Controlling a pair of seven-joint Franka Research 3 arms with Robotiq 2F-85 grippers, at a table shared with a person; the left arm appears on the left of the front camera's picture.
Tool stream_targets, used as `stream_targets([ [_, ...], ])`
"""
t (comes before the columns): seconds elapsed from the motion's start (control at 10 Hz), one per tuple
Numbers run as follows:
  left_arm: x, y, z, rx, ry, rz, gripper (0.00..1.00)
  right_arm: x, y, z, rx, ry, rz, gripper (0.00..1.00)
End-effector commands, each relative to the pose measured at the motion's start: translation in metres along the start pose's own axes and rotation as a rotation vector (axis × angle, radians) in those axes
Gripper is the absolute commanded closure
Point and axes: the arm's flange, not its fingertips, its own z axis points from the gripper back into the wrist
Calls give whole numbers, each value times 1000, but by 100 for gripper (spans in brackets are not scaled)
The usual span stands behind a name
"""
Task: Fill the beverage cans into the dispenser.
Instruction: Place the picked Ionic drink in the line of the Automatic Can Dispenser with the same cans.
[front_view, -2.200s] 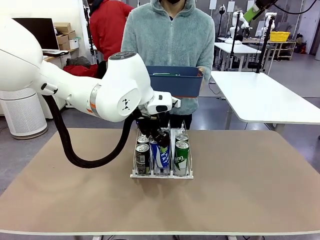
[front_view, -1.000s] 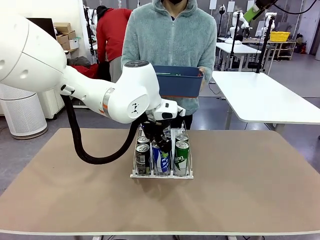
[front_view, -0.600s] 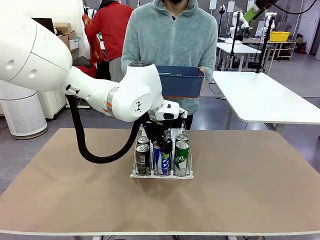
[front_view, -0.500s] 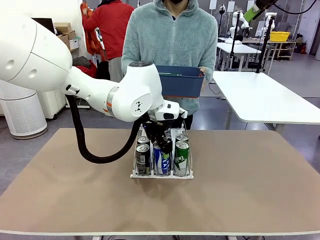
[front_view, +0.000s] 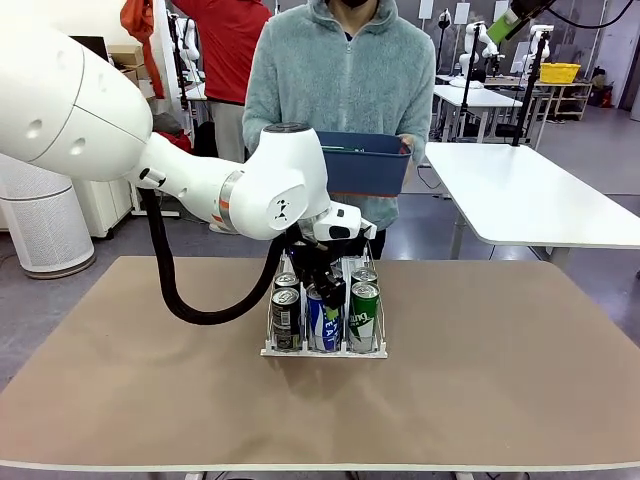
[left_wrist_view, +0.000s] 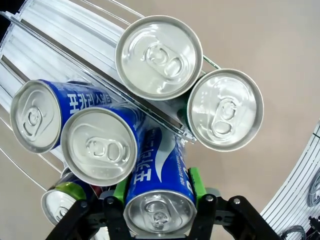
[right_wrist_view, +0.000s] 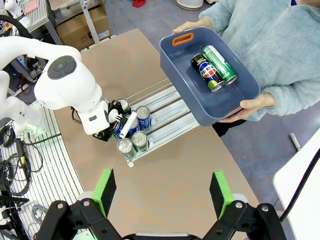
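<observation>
The white dispenser (front_view: 272, 350) stands mid-table with beverage cans in its lanes: a black one (front_view: 286, 318), a blue one (front_view: 322, 320) and a green one (front_view: 363, 315) at the front. My left gripper (front_view: 320, 272) reaches down into the middle lane. In the left wrist view its green pads (left_wrist_view: 196, 181) sit against both sides of an upright blue Pocari can (left_wrist_view: 159, 195), in front of two more blue cans (left_wrist_view: 100, 147). My right gripper (right_wrist_view: 162, 200) hangs high over the table, open and holding nothing. In the right wrist view the dispenser (right_wrist_view: 167, 107) lies below it.
A person at the far side holds a dark blue bin (front_view: 360, 165) above the table edge. In the bin (right_wrist_view: 240, 100) lie a black Pepsi can (right_wrist_view: 206, 72) and a green can (right_wrist_view: 221, 65). Bare tabletop (front_view: 500, 380) surrounds the dispenser.
The left arm brought the blue can from a tilt down into the middle lane and has barely moved over the last second. The right gripper stays as it was.
</observation>
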Motion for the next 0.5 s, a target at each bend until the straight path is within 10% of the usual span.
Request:
stream_targets([
  [0.0, 2, -7, -4, -33, 19, -41, 23, 0, 1, 0, 1, 1, -8, 0],
  [0.2, -6, -10, 15, 0, -2, -23, 3, 0, 1, 0, 1, 1, -8, 0],
  [0.3, -8, -14, 23, 24, -19, -13, 18, 0, 1, 0, 1, 1, -8, 0],
  [0.4, -11, -21, 30, 45, -39, -2, 0, 0, 1, 0, 1, 1, -8, 0],
])
